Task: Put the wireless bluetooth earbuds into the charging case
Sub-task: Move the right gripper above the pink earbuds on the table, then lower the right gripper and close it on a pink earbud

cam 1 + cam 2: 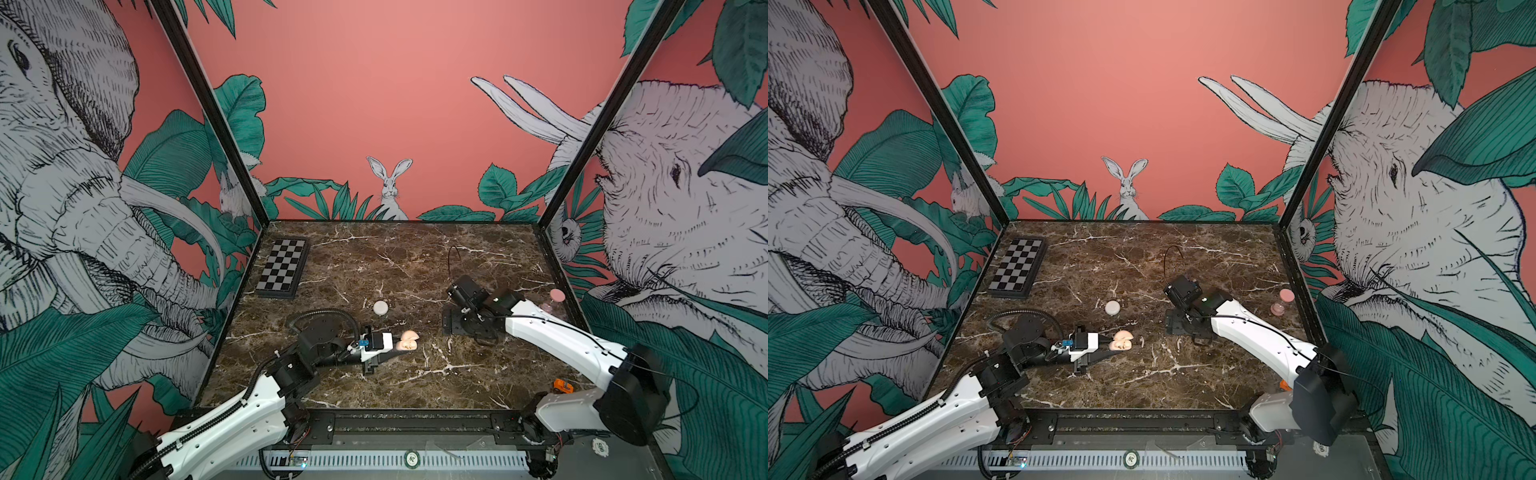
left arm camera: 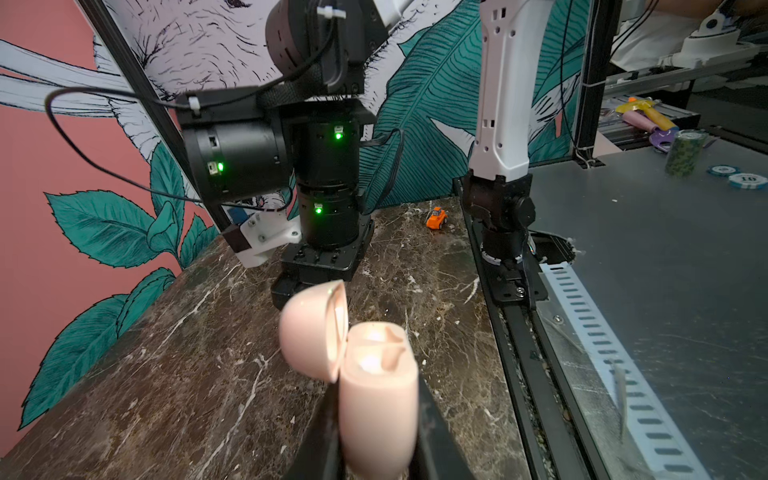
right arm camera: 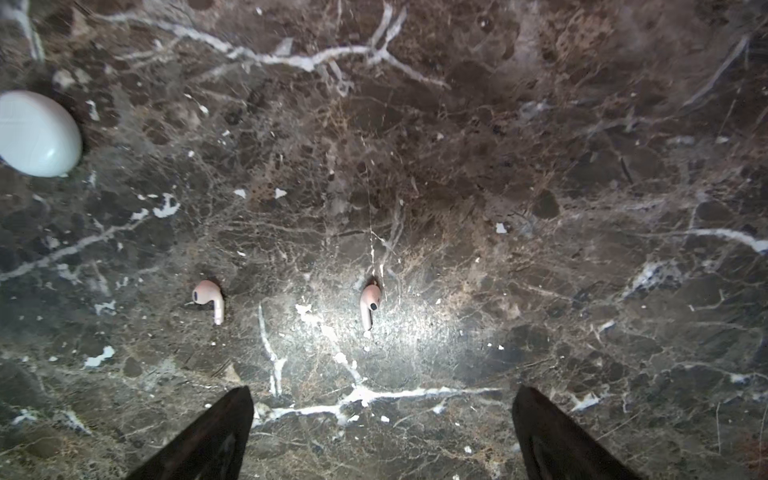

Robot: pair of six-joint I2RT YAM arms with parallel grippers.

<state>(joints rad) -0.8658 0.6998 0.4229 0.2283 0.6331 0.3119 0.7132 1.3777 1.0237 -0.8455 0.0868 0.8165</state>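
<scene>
Lying flat in the far-left corner of the marble table (image 1: pixel 374 257), a checkered board (image 1: pixel 282 268) sits just beside the left wall, seen in both top views. Nearer the front, the left gripper (image 1: pixel 397 345) reaches toward the middle, its fingers pinched on the body of the pink charging case (image 1: pixel 407 339). Both top views give that case only as a small pale shape with its lid raised. The left wrist view alone shows the grip up close: black fingers (image 2: pixel 328 440) press on either flank of the case, the lid (image 2: pixel 316 332) is hinged open to one side, and two moulded wells face the camera. Behind the case and apart from it, a white round puck (image 1: pixel 380 307) rests on the marble.

In the top views the earbuds are too small to tell from the marble's veins. Only the right wrist view settles them: the first earbud (image 3: pixel 208 300) and the second earbud (image 3: pixel 369 305) lie on the table, apart from each other, stems pointing toward the right gripper (image 3: pixel 384 392). Its fingers stand spread wide over bare marble. The white puck shows at that view's margin, well apart from both earbuds.

Bare marble runs across the far half of the table. At the right edge a pink-lidded jar (image 1: pixel 1286 296) stands just beside the wall. An orange toy car (image 2: pixel 436 218) sits by the right arm's base near the front rail.
</scene>
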